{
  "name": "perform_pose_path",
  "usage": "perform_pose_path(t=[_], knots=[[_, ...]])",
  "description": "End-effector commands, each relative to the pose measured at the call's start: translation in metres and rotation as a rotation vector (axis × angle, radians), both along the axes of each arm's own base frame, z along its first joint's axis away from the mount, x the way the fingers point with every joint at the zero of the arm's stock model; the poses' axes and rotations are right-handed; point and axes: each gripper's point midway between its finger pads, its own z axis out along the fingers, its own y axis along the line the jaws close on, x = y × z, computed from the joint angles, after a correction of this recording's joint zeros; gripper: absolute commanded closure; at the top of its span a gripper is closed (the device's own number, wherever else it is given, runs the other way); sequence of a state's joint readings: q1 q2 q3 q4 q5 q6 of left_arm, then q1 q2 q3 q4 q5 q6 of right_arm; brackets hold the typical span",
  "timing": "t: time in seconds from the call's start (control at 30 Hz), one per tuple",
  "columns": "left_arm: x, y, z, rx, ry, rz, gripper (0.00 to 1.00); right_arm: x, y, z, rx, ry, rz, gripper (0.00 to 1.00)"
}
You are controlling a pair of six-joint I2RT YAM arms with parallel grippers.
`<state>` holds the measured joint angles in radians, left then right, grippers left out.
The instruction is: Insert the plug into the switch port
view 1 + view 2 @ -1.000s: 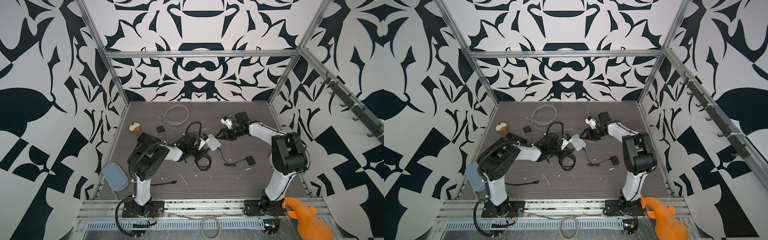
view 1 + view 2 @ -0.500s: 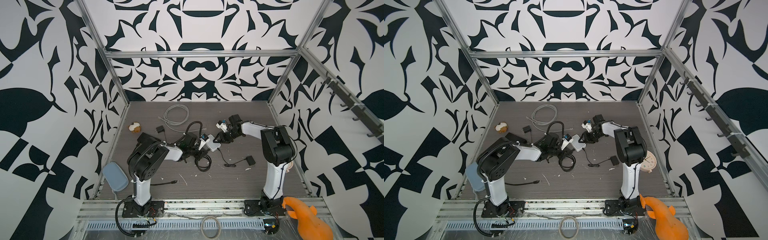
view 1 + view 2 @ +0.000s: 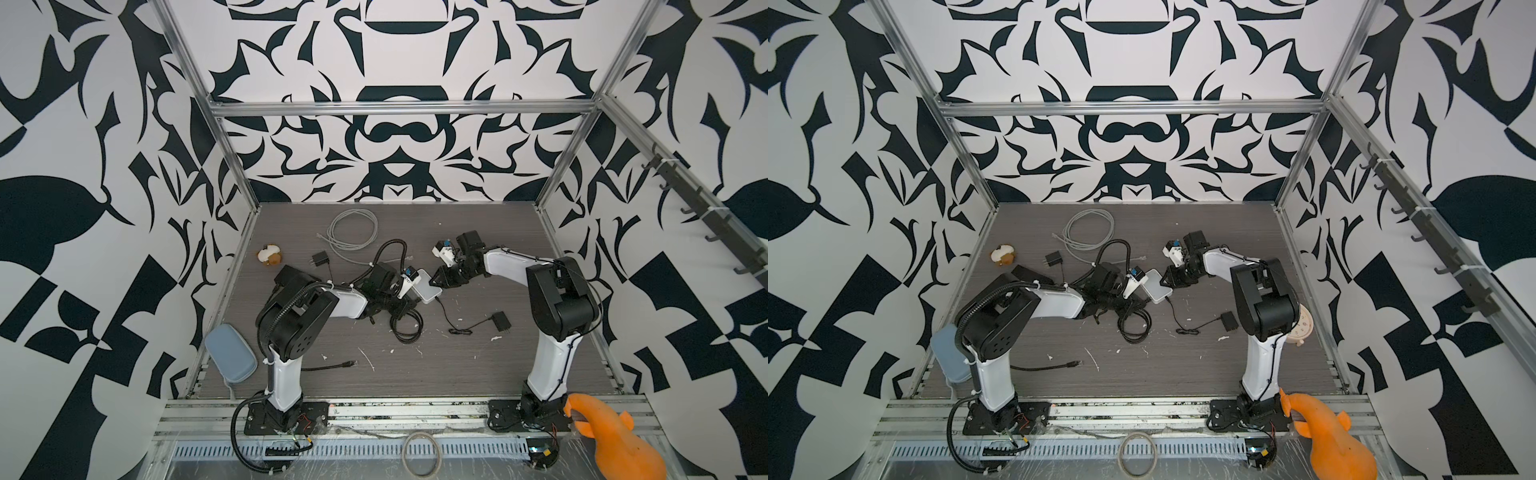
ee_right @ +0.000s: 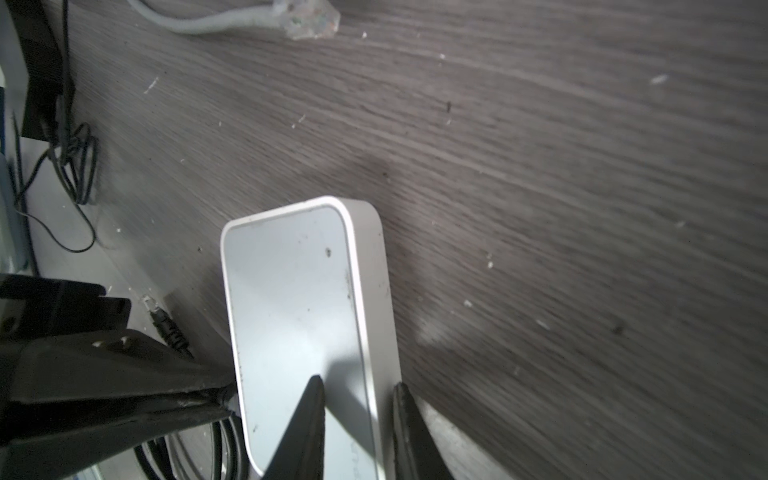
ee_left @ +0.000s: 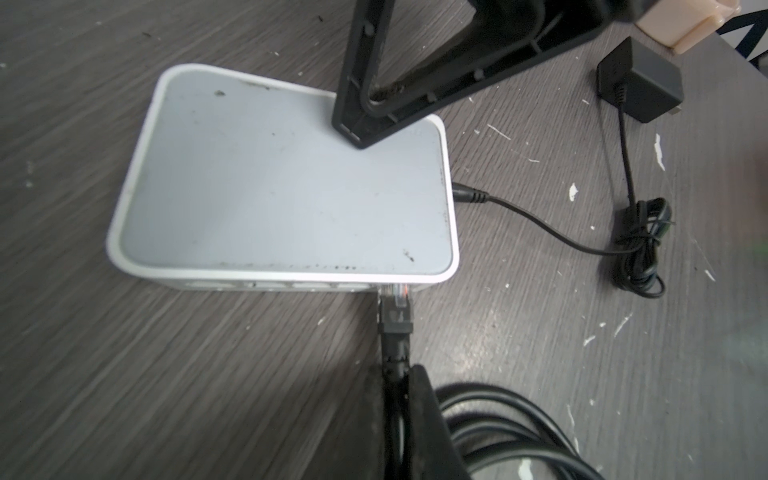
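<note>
The left gripper (image 5: pixel 400 388) is pressed together on a black cable just behind its plug (image 5: pixel 397 309). The plug has a black ribbed rubber boot and a clear plastic tip with coloured wires showing. It points straight out from the fingers, and its tip sits at the mouth of the end port in the row along the switch's long side. How deep it sits cannot be told.

The switch (image 5: pixel 282 187) is a flat rectangular plastic box with a grey top and a white rim, and it lies on the dark wood-grain tabletop (image 5: pixel 124 374) between the two arms in both top views.

The right gripper (image 4: pixel 358 382) straddles the switch's far long edge, one finger on the top face and the other down the side wall. Whether it clamps cannot be told.

A thin black power lead (image 5: pixel 540 224) enters the switch's short side and runs to a black adapter block (image 5: pixel 640 85). Loops of thick black cable (image 5: pixel 519 428) lie beside the left gripper, and a grey coiled cable (image 3: pixel 353 232) lies well behind.
</note>
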<state>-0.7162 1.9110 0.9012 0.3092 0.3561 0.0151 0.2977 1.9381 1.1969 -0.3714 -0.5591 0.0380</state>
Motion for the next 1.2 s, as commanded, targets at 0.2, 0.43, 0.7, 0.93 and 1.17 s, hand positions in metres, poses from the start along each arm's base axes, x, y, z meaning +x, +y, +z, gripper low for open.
perform_pose_path(t=[0.2,0.43,0.7,0.93,1.17], knots=[[0.018,-0.003,-0.027,0.031,0.001,0.093,1.0,-0.103,0.043,-0.037,0.091,0.368,0.079,0.77],[0.021,-0.006,-0.028,-0.003,-0.017,0.097,1.0,-0.137,0.062,-0.044,0.173,0.45,0.094,0.77],[0.03,0.01,-0.033,0.0,0.001,0.187,1.0,-0.16,0.051,-0.058,0.163,0.514,0.065,0.76],[0.025,0.003,-0.019,0.004,0.028,0.13,1.0,-0.095,0.032,-0.03,0.132,0.364,-0.124,0.72],[0.008,-0.012,-0.025,0.051,0.121,0.017,0.76,0.039,-0.048,0.035,0.142,0.084,-0.434,0.6]])
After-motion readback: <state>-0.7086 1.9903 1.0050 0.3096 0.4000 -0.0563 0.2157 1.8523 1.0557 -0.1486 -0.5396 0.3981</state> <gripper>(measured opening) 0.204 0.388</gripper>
